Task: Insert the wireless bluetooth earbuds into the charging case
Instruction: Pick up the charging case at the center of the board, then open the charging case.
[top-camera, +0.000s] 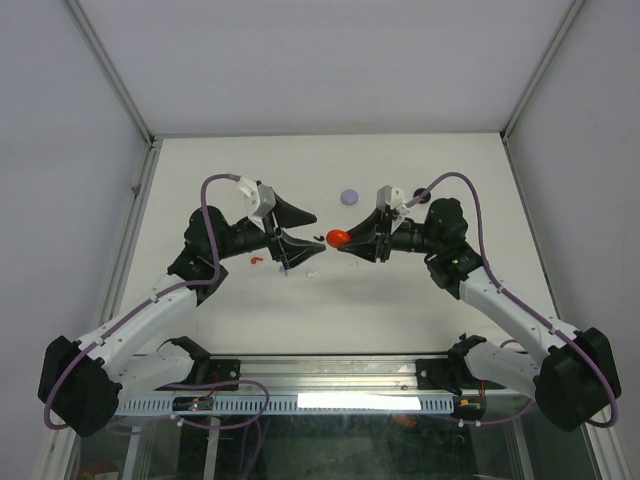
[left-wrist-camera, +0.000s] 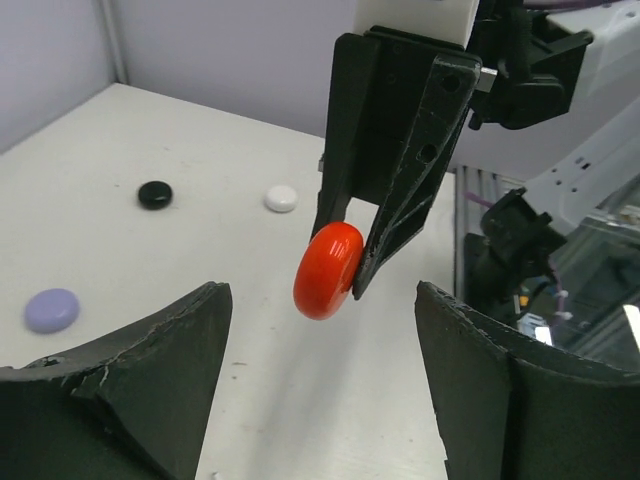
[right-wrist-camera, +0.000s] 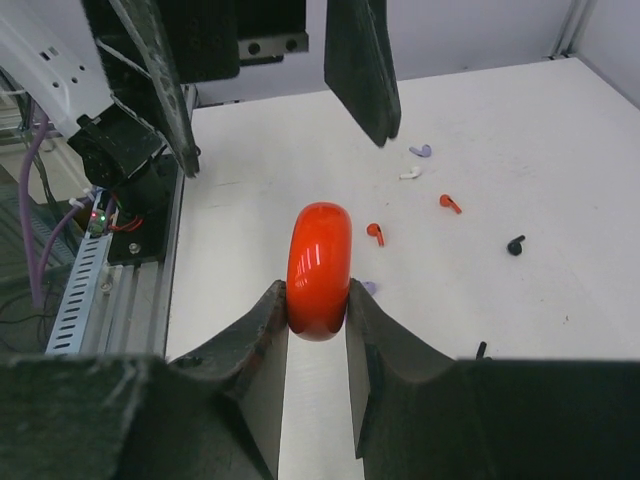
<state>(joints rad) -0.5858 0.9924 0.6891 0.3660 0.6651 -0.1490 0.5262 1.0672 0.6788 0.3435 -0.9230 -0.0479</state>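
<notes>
From above, the right hand (top-camera: 346, 243) grips a red charging case (top-camera: 337, 237) edge-on above mid tabletop (top-camera: 420, 170), the left hand (top-camera: 317, 235) spread open at its 9 o'clock. Left wrist: spare cases (left-wrist-camera: 155, 194) lie toward 10 o'clock, pale walls (left-wrist-camera: 230, 50) behind. Right wrist: earbuds (right-wrist-camera: 450, 203) lie loose on the tabletop at 2 o'clock. The case looks shut, so prising its lid probably comes next.

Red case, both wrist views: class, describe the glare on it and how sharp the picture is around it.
Right wrist view: a pale vertical streak of glare down the red case; the earbuds behind are sharp enough to tell colours. Left wrist view: only a soft highlight along its upper rim.
</notes>
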